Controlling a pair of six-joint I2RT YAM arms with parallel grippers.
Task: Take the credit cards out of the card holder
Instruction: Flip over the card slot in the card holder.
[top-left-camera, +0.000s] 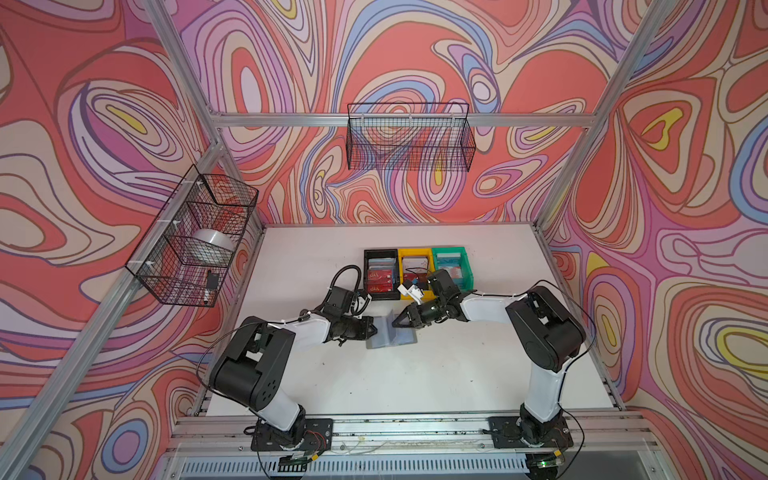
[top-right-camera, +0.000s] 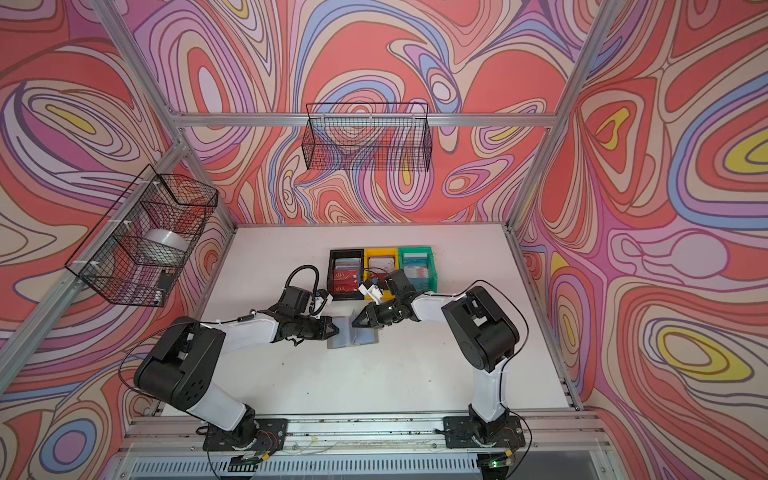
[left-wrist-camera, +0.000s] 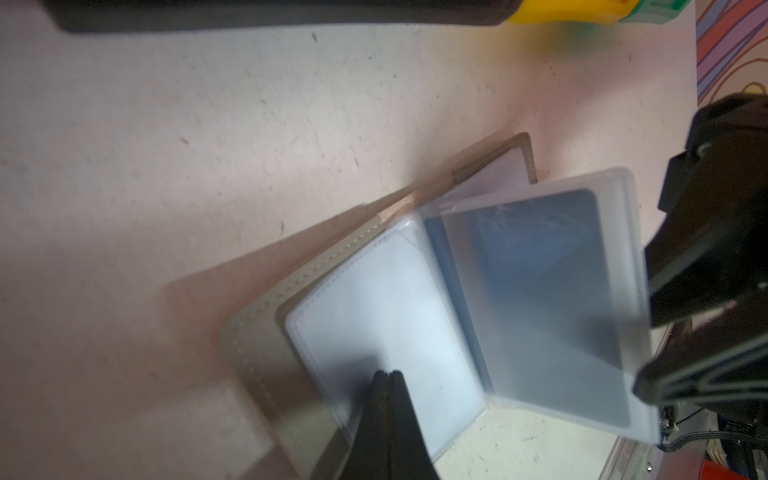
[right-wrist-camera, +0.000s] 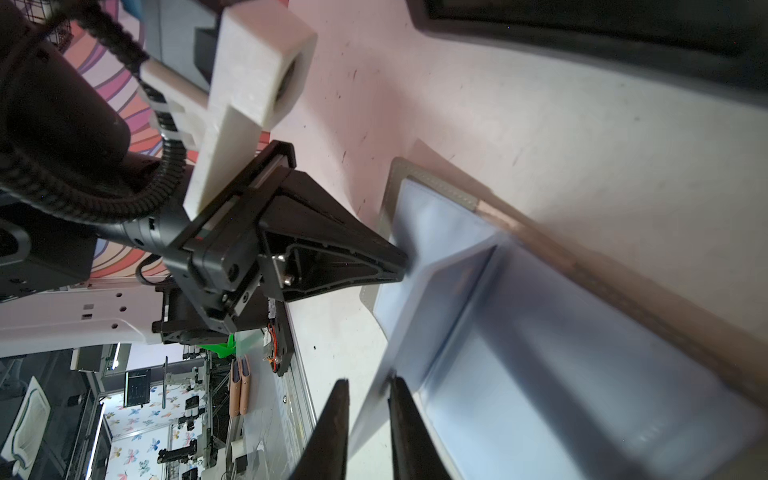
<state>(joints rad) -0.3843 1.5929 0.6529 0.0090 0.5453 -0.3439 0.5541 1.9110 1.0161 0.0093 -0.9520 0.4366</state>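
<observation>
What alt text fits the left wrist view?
A grey stitched card holder lies open on the white table; the shut left gripper rests on its clear plastic sleeves. The right gripper props up one sleeve holding a blue plastic card.

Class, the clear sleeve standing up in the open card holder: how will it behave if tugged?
The clear sleeve, thin film bound only at the spine, probably flops, though the blue card inside likely stiffens it. Its smooth face may slip in a grip. The card holder looks light and might lift with a tug; the shut left gripper seems to pin it.
</observation>
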